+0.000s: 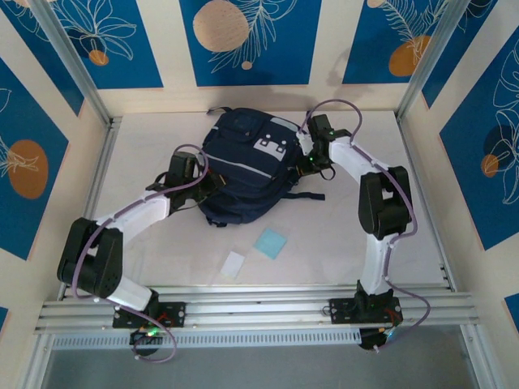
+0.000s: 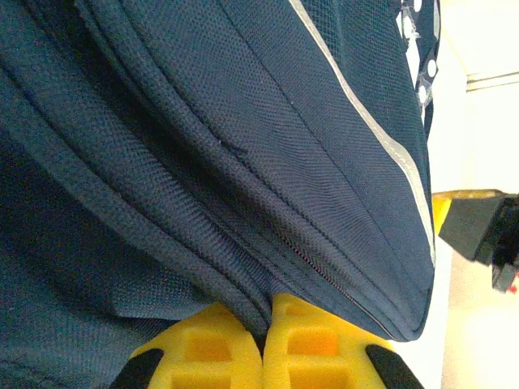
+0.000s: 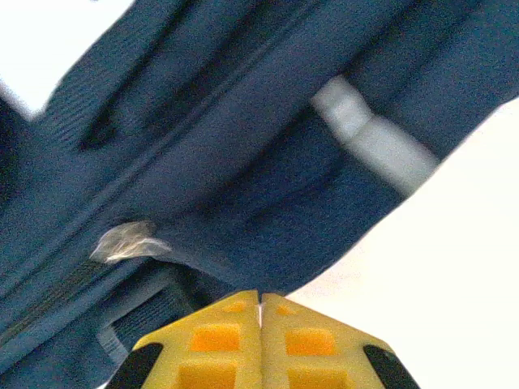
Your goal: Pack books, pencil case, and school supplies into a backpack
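Table [image 1: 340, 243]: both arms [image 1: 142, 212] inward, at backpack [image 1: 243, 174]

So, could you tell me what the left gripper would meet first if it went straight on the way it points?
The backpack: the left gripper is shut against its fabric, seemingly pinching a fold by the zip, so it would push into the bag.
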`<action>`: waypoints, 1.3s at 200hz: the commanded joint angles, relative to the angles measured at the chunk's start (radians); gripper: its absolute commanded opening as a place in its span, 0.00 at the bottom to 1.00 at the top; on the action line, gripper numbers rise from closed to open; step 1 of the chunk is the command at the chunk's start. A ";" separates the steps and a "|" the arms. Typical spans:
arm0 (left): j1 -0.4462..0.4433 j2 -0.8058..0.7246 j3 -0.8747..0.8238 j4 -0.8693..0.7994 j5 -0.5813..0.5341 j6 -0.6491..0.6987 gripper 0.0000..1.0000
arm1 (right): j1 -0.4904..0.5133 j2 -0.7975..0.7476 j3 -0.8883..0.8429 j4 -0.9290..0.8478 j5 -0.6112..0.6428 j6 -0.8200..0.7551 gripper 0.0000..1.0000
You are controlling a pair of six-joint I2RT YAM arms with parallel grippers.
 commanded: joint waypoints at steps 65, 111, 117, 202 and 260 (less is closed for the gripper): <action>0.014 -0.056 0.003 -0.027 0.077 0.129 0.00 | 0.022 -0.227 -0.222 0.067 -0.126 0.110 0.21; 0.015 -0.080 -0.037 0.027 0.068 0.120 0.05 | 0.117 -0.364 -0.363 0.278 -0.258 0.254 0.62; 0.014 -0.082 -0.045 0.036 0.068 0.116 0.04 | 0.124 -0.362 -0.367 0.303 -0.264 0.270 0.65; 0.011 -0.043 -0.086 0.136 0.089 0.058 0.00 | 0.209 -0.165 -0.271 0.442 -0.342 0.394 0.76; -0.007 -0.011 -0.091 0.198 0.074 0.020 0.00 | 0.347 -0.229 -0.324 0.400 -0.354 0.439 0.76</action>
